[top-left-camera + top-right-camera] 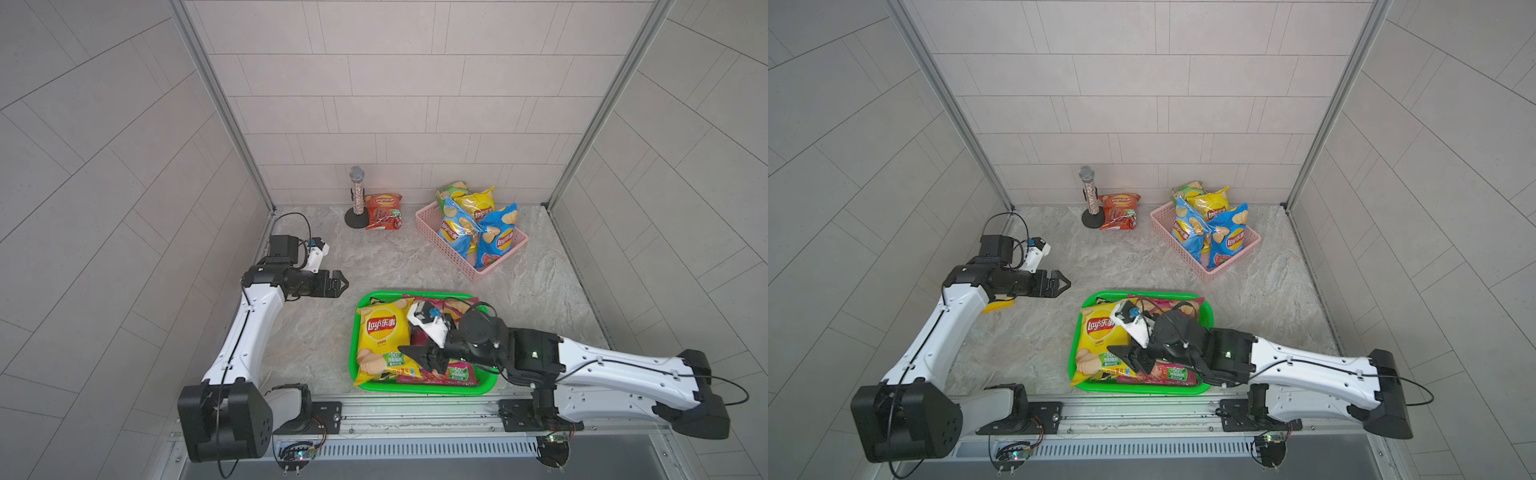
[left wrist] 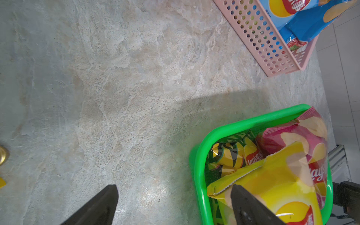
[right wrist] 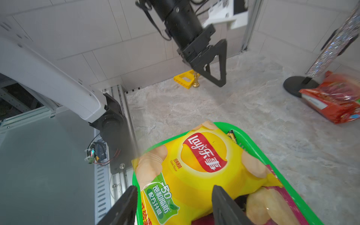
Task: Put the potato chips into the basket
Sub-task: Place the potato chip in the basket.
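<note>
Chip bags in two baskets, both grippers spread

The left gripper [image 1: 341, 284] is held spread above the bare counter [image 1: 316, 332]. A red bag [image 1: 383, 212] is seen beside the microphone [image 1: 356, 195]. A yellow bag [image 1: 380, 340] and a magenta bag [image 1: 432, 301] are laid in the green basket [image 1: 415, 389], over which the right gripper [image 1: 419, 356] is spread, empty. Blue bags [image 1: 496, 241] and others are piled in the pink basket [image 1: 436, 239].
</note>
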Robot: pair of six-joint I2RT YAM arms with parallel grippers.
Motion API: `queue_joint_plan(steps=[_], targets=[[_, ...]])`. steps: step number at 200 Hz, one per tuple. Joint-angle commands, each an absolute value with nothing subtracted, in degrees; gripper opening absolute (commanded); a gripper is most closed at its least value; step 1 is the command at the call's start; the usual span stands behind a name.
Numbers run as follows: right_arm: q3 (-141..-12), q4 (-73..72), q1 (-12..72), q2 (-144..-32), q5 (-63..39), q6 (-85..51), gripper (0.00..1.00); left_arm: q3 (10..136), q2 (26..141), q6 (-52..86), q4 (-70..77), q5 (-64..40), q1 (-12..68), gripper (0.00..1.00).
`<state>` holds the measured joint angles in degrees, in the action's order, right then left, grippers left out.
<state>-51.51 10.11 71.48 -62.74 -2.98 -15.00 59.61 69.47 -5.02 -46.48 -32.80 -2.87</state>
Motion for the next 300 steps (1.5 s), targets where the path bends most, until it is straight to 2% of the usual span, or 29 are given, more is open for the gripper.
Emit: queue_joint_plan(steps=[1,39,106,174,215,254,277,300], targets=[[-53.48,12.66,71.87,-68.67,-6.22,-19.61,0.61,59.69,68.90,-6.85,-44.80,-31.83,-3.07,0.98],[-58.83,15.25,76.39,-76.75,-1.11,-15.25,0.61,59.77,69.67,-6.80,-45.08,-34.04,-3.10,0.98],[-59.38,19.34,76.82,-84.72,11.79,-12.07,0.61,60.56,70.31,-6.53,-45.34,-34.48,-3.07,0.98],[-59.76,16.40,76.84,-87.62,14.41,-15.22,0.66,62.20,71.38,-7.47,-45.77,-34.28,-3.07,0.98],[-60.70,18.08,76.82,-82.87,17.70,-15.68,0.69,64.69,72.83,-7.97,-45.76,-32.93,-3.08,0.97],[-59.78,17.75,76.02,-72.72,16.35,-15.48,0.79,68.38,75.69,-8.55,-45.11,-30.84,-1.99,0.96],[-59.83,18.41,72.01,-68.04,14.08,-18.11,0.81,71.13,78.58,-9.01,-43.79,-26.70,0.61,0.94],[-58.59,18.98,64.14,-64.09,11.11,-22.82,0.80,74.76,82.55,-11.24,-42.95,-19.34,6.27,0.92]])
